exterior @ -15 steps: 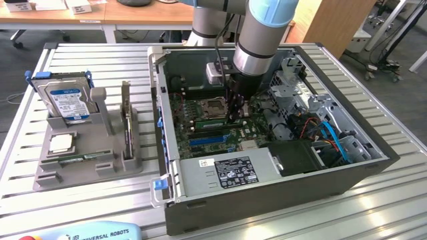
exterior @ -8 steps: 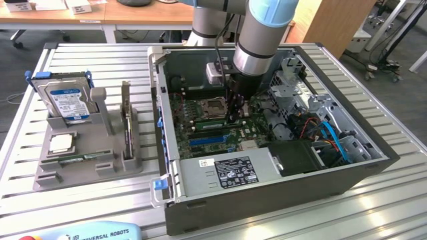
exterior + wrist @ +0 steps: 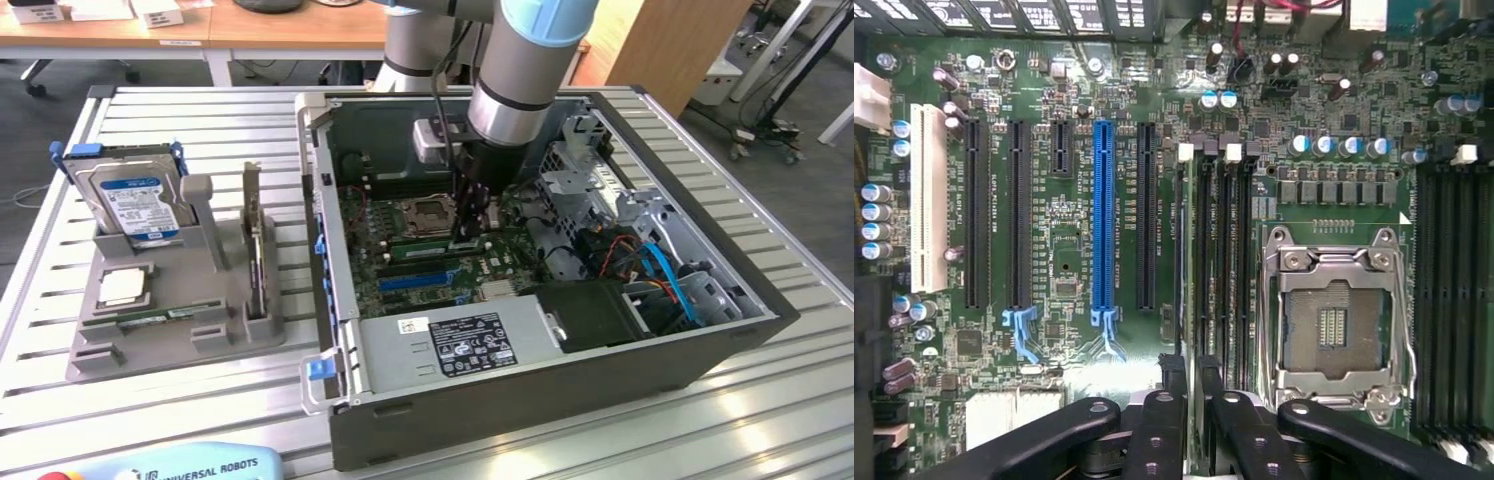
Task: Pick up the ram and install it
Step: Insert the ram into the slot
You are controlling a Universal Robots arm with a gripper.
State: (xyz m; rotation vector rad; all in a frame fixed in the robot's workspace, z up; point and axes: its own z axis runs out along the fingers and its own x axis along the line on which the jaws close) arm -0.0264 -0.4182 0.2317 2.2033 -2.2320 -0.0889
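My gripper (image 3: 467, 232) reaches down into the open computer case (image 3: 721, 345), just above the motherboard (image 3: 441, 275) beside the CPU socket (image 3: 424, 212). In the wrist view its black fingers (image 3: 1157, 425) stand a little apart, open, at the near end of a memory slot. The ram (image 3: 1180, 250) shows edge-on as a thin strip standing in that slot, next to the empty black slots (image 3: 1224, 260) with white clips and the CPU socket (image 3: 1334, 320). In the exterior view a green strip, the ram (image 3: 420, 243), lies along the slots right by the fingers.
A grey fixture (image 3: 200, 340) at the exterior view's left holds a hard drive with a blue label (image 3: 140, 200), an upright expansion card (image 3: 251, 235) and a chip (image 3: 123, 287). The power supply (image 3: 461, 345) and blue cables (image 3: 667, 275) crowd the case.
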